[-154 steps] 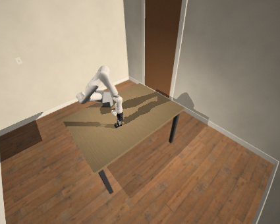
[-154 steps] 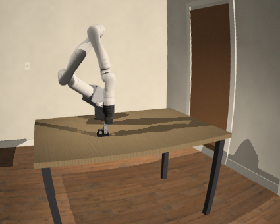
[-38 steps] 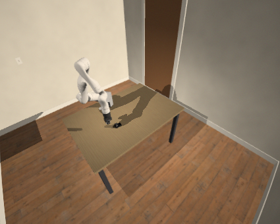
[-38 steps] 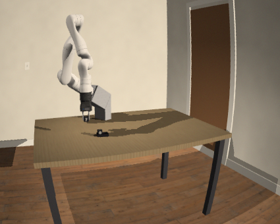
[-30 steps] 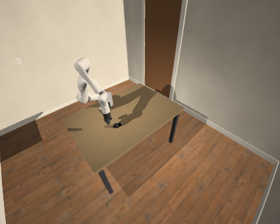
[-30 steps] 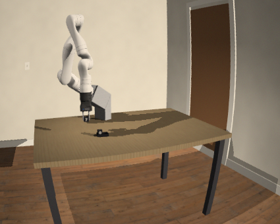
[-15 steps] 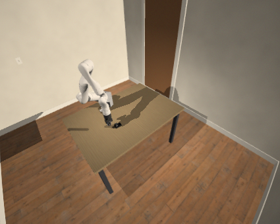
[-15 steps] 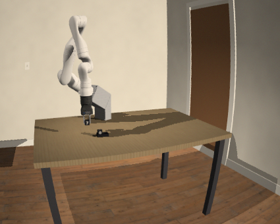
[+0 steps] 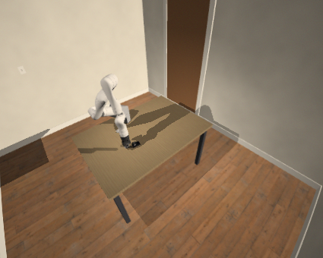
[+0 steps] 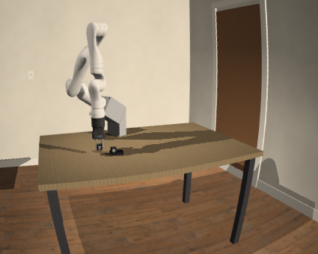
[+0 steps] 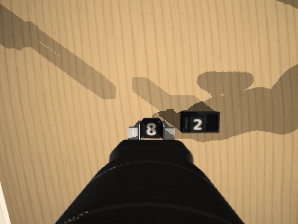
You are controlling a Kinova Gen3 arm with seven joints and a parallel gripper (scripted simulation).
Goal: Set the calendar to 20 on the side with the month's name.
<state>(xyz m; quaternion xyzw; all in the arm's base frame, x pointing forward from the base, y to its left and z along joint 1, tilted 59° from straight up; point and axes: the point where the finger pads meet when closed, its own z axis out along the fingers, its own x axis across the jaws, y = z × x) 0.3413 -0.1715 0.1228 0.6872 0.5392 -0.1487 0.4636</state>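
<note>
My gripper (image 11: 151, 126) is shut on a black calendar cube (image 11: 151, 129). The cube's face toward the wrist camera reads 8. I hold it low over the table, just left of the dark tray (image 11: 199, 122). The other cube in the tray shows a 2 on top. In the exterior view the gripper (image 10: 98, 146) hangs straight down with the cube between the fingers, and the tray (image 10: 117, 151) lies on the table to its right. In the top view the gripper (image 9: 126, 143) and the tray (image 9: 137, 143) are small and close together. I cannot tell whether the cube touches the table.
A grey slanted box (image 10: 115, 119) stands at the arm's base, behind the gripper. The wooden table (image 10: 147, 157) stretches to the right and front of the tray. A brown door (image 10: 238, 71) stands in the far wall.
</note>
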